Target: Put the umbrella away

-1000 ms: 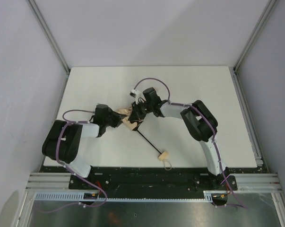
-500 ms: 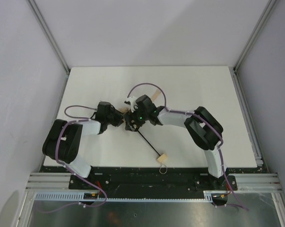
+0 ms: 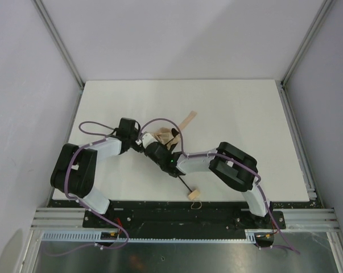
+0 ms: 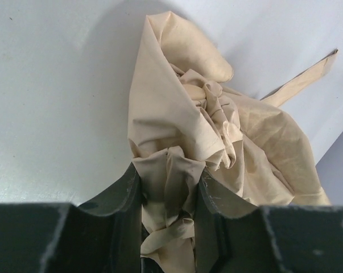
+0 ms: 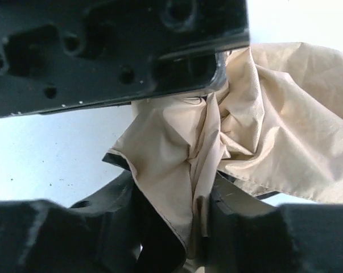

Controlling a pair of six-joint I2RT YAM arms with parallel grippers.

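2 arms reach in from the near edge of the white table (image 3: 245,114) and meet over the umbrella (image 3: 166,139), which lies at an angle left of the table's middle. Nearest to us, close to the front edge, is its pale tan knob handle (image 3: 194,194), with the loop strap (image 3: 198,201) trailing off it toward the arm bases. From the handle the thin black shaft (image 3: 185,185) runs up and to the left until the right arm hides it.

Beyond that, the 2 wrists sit just beside each other at the crumpled tan canopy (image 4: 177,119). The left gripper (image 4: 168,196) comes in from the left, and its 2 dark fingers (image 4: 125,193) are pressed in on a bunched fold of the fabric, so we read it as clamped on the umbrella with only a narrow gap. The right gripper (image 5: 174,210) comes in from the near right with its jaws partly apart. A hanging fold of the canopy fills the space between its fingers (image 5: 117,199) and seems to touch both, but we cannot tell whether it is really pinched.

Farthest from us, 1 flat tan strip (image 3: 187,119) of the same fabric sticks out from the canopy toward the back right and rests on the table.
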